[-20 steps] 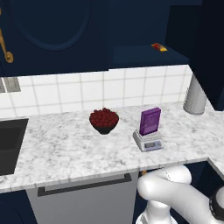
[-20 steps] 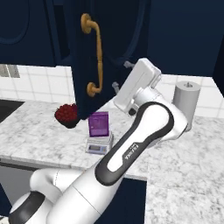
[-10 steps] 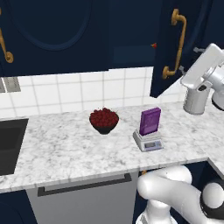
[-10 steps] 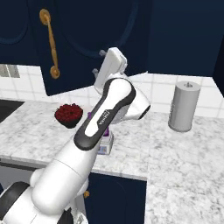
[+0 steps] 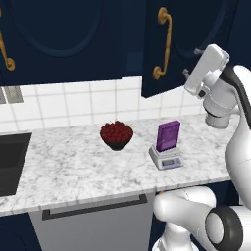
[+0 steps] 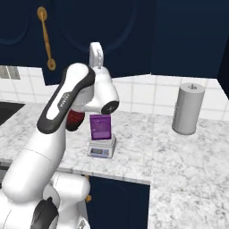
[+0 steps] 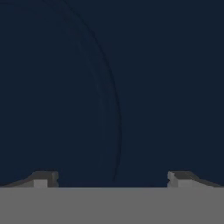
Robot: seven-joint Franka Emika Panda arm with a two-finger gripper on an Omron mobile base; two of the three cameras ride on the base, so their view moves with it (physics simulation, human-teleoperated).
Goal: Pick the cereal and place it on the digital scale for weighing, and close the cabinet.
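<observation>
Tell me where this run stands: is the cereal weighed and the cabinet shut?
Done: the cereal stands upright on the digital scale, with nothing holding it. In hand: the gripper, open and empty, is right up against the navy cabinet door, whose arched panel is what the hand view looks at. Left: that door still juts out from the cabinet front, so closing remains.

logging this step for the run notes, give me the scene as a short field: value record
cereal: purple box standing upright on the scale
digital scale: on the marble counter, display toward the counter edge
cabinet: navy door with gold handle, not yet flush with the other doors
gripper: fingers spread wide, holding nothing, facing the door panel
bowl of red fruit: left of the scale, apart from it
paper towel roll: upright near the backsplash
</observation>
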